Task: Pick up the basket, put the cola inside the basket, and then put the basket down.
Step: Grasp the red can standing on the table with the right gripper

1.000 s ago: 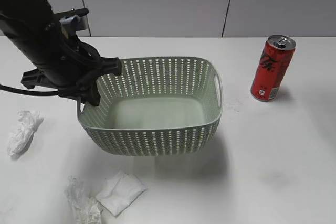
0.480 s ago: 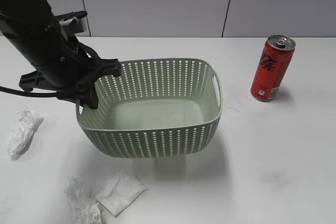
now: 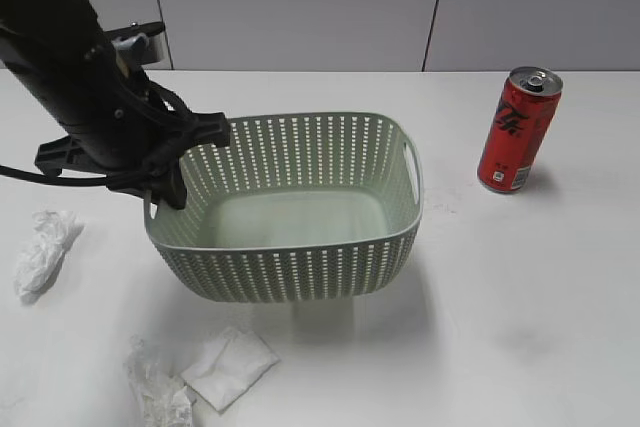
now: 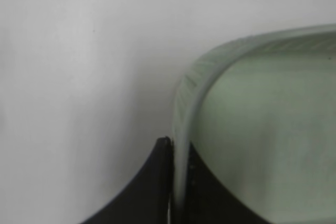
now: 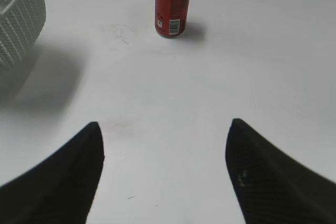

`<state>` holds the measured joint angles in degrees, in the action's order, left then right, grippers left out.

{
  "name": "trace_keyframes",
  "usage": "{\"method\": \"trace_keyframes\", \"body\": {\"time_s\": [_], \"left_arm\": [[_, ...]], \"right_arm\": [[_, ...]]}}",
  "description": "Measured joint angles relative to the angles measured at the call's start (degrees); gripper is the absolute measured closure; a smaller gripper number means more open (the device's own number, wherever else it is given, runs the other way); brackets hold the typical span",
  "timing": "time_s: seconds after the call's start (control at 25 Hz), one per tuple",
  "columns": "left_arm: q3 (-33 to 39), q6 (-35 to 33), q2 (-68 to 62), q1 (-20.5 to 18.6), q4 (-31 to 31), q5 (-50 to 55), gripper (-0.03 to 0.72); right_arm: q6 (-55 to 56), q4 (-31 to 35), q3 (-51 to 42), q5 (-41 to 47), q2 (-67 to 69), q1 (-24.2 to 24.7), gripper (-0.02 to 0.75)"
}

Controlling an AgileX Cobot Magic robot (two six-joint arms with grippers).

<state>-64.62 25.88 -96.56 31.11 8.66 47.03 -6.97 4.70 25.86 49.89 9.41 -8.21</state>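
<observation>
The left claw [image 3: 170, 162] is clamped on the left rim of the basket [image 3: 300, 267]; in the left wrist view its two dark fingers [image 4: 157, 182] sit either side of the thin green wall, closed on it, so the grip is on the rim strip over the handle cut-out; the basket hangs from that one side, apparently lifted off the surface [image 3: 500, 327], with a soft shadow spread beneath it. The right claw [image 5: 165, 177] is spread wide and empty, hovering above bare surface and pointed towards the cola [image 5: 173, 3], which stands upright well to the right of the basket, untouched. Crumpled tissues [image 3: 230, 367] lie in front of and left of the basket, clear of both claws.

The likely trouble is the one-sided hold; a thin rim pinched at one end could let the basket sag or twist, more so once the can's weight lands inside; a dropped can might also tip out, or the tall can could topple if the right claw nudges it on approach.
</observation>
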Motion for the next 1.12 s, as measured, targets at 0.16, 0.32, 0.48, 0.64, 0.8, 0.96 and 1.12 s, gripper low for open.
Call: {"method": "trace_keyframes", "body": {"time_s": [0.16, 0.32, 0.48, 0.64, 0.8, 0.96, 1.12], "left_arm": [[0.0, 0.0, 0.0, 0.0, 0.0, 0.1, 0.691], [0.0, 0.0, 0.0, 0.0, 0.0, 0.2, 0.691], [0.0, 0.0, 0.0, 0.0, 0.1, 0.2, 0.691], [0.0, 0.0, 0.0, 0.0, 0.2, 0.2, 0.691], [0.0, 0.0, 0.0, 0.0, 0.0, 0.2, 0.691], [0.0, 0.0, 0.0, 0.0, -0.4, 0.2, 0.691], [0.0, 0.0, 0.0, 0.0, -0.9, 0.1, 0.691]], "right_arm": [[0.0, 0.2, -0.3, 0.1, -7.7, 0.0, 0.187], [0.1, 0.3, -1.5, 3.4, -9.7, 0.0, 0.187], [0.1, 0.3, -2.0, 4.0, -9.7, 0.0, 0.187], [0.1, 0.2, -1.4, 2.3, -9.7, 0.0, 0.187], [0.1, 0.6, 1.1, -9.3, -6.2, 0.0, 0.171], [0.1, 1.0, 6.2, -17.9, 6.9, 0.0, 0.155], [-0.1, 1.3, 15.9, -17.6, 24.2, 0.0, 0.103]]}}
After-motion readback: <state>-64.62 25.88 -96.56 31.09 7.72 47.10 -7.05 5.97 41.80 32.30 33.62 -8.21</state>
